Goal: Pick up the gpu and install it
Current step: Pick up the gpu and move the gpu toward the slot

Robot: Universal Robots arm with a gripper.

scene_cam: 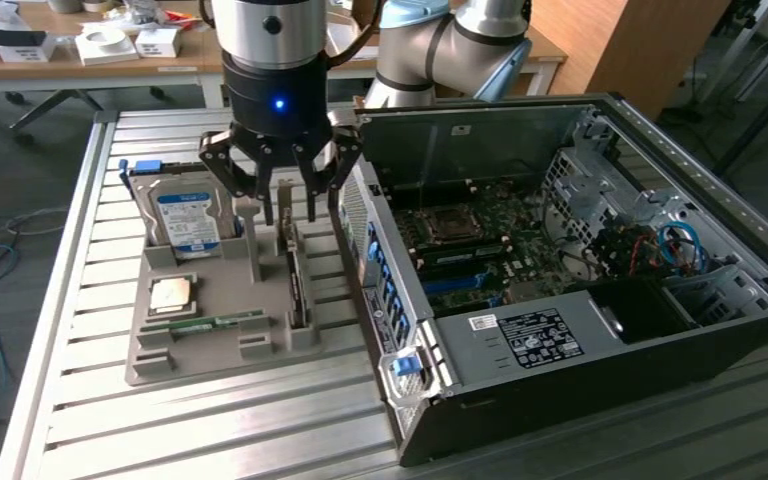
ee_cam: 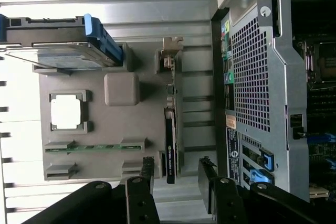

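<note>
The gpu [scene_cam: 299, 293] stands on edge in a slot of the grey tray [scene_cam: 219, 362], a thin dark card between the tray's blocks and the computer case. In the wrist view the gpu [ee_cam: 170, 135] shows edge-on, its silvery bracket at the far end from the fingers. My gripper [scene_cam: 291, 212] hangs above the card, open, one finger on either side of the card's line. In the wrist view the gripper [ee_cam: 177, 178] has dark fingers [ee_cam: 148, 174] apart with nothing between them.
The tray [ee_cam: 107, 129] also carries a silver hard drive [scene_cam: 187, 215] with a blue-white label, a processor chip [scene_cam: 171, 295] and a green memory stick [scene_cam: 205, 322]. The open computer case [scene_cam: 704, 330] lies close beside the tray, its motherboard [scene_cam: 491, 245] exposed. All sits on a slatted metal table [scene_cam: 224, 430].
</note>
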